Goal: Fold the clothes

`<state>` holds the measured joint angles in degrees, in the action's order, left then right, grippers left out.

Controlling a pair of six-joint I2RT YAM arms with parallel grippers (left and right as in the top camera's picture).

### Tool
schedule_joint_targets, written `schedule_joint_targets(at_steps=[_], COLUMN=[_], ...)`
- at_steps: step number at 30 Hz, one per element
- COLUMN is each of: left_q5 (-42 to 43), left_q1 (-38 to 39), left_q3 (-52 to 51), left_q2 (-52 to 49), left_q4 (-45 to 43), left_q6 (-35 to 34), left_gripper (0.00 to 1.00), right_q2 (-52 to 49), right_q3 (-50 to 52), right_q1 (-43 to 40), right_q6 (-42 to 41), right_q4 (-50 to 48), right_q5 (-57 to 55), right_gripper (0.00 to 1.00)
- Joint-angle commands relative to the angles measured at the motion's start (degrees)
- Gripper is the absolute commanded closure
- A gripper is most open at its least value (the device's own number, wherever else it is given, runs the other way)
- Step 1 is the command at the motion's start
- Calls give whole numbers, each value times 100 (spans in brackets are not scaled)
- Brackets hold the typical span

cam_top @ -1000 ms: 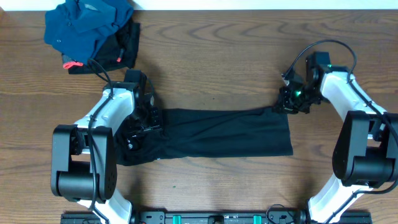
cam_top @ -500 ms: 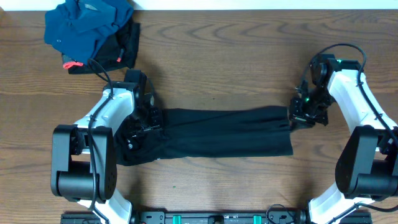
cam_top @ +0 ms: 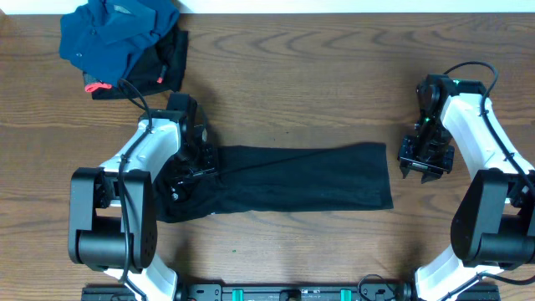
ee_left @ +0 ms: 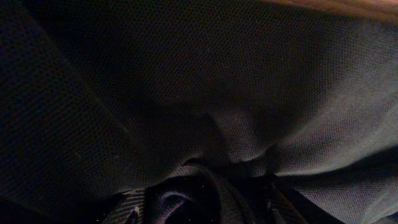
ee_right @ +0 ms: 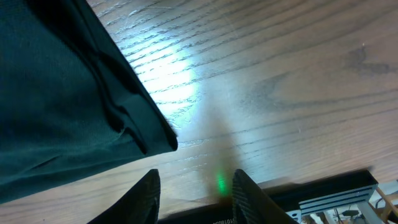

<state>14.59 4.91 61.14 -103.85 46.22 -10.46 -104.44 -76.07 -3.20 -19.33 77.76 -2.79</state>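
Observation:
A black garment (cam_top: pixel 292 177) lies as a long flat strip across the middle of the wooden table. My left gripper (cam_top: pixel 185 171) is down on its bunched left end. The left wrist view shows only dark fabric (ee_left: pixel 217 93) gathering into folds at the jaws (ee_left: pixel 205 199), which stand part open around it. My right gripper (cam_top: pixel 422 167) is open and empty, just right of the garment's right edge, over bare wood. In the right wrist view the fingers (ee_right: pixel 194 193) stand apart with the garment's corner (ee_right: pixel 56 93) to their upper left.
A pile of blue clothes (cam_top: pixel 117 38) lies at the back left on a black item with red trim (cam_top: pixel 167 67). A black rail (cam_top: pixel 284 293) runs along the table's front edge.
My right gripper let go of the garment's upper right corner and moved right and toward the front. The corner now lies flat. The left arm has not moved.

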Motion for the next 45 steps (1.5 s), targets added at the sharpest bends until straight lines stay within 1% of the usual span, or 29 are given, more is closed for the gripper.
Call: schedule_joint_targets(at_steps=[1, 3, 5, 8, 10, 11, 12, 14, 16, 17, 20, 23, 24, 25, 26, 27, 29, 31, 32, 36, 39, 42, 45], left_q5=[-243, -240, -240, -240, -240, -238, -240, -238, -232, -188, 140, 776, 960, 1134, 1283, 1360, 1381, 1445, 1504, 1569, 1567, 1567, 1569], left_q1=[-61, -61, -61, -61, -61, -61, -61, -61, -61, -61, -59, 17, 61, 136, 243, 334, 511, 719, 811, 1191, 1394, 1469, 1469], left_q3=[-81, -81, -46, 31, 76, 85, 87, 87, 87, 85, 85, 85, 85, 79, 52, 20, -52, -125, -146, -168, -168, -168, -168], left_q2=[-74, -48, 28, 291, 588, 752, 966, 1366, 1698, 1838, 2142, 2275, 2273, 2251, 2214, 2186, 2133, 2068, 2041, 1899, 1644, 1239, 892], left_q4=[-24, -24, -4, 17, 13, 9, -2, -2, 7, 20, 107, 151, 149, 149, 155, 170, 216, 254, 258, 146, -96, -334, -413], left_q6=[81, 83, 190, 280, 299, 337, 343, 339, 337, 337, 341, 468, 494, 487, 483, 479, 393, 310, 304, 289, 238, 22, -33], left_gripper=[40, 40, 40, 40, 40, 40, 40, 40, 39, 30, 28, 28, 28, 28, 33, 37, 49, 59, 61, 67, 68, 68, 68], right_q2=[96, 103, 105, 105, 105, 105, 105, 105, 105, 105, 105, 105, 105, 105, 105, 103, 103, 94, 92, 17, -50, -70, -70], right_q3=[-20, -22, -22, -22, -22, -22, -20, -20, -20, -20, -20, -20, -20, -20, -20, -20, -20, -4, 13, 188, 439, 737, 848], right_q1=[-11, -9, 2, 68, 122, 140, 157, 170, 179, 188, 315, 645, 785, 929, 1147, 1287, 1541, 1766, 1856, 2149, 2227, 2229, 2208], right_q6=[-162, -81, 232, 973, 1200, 1198, 1198, 1287, 1513, 1685, 1961, 2140, 2135, 2133, 2068, 1976, 1788, 1637, 1580, 1222, 1010, 944, 946], right_q4=[-7, -94, -289, -647, -822, -874, -940, -1023, -1045, -1043, -1034, -1200, -1294, -1397, -1523, -1574, -1606, -1639, -1679, -2024, -2393, -2721, -2754], right_q5=[-22, 199, 695, 1786, 2177, 2159, 2092, 2063, 2140, 2280, 2800, 3239, 3346, 3447, 3508, 3493, 3425, 3427, 3427, 3427, 3427, 3421, 3405], right_gripper=[66, 67, 68, 63, 57, 52, 42, 31, 29, 29, 30, 38, 44, 54, 69, 75, 87, 96, 99, 99, 99, 99, 99])
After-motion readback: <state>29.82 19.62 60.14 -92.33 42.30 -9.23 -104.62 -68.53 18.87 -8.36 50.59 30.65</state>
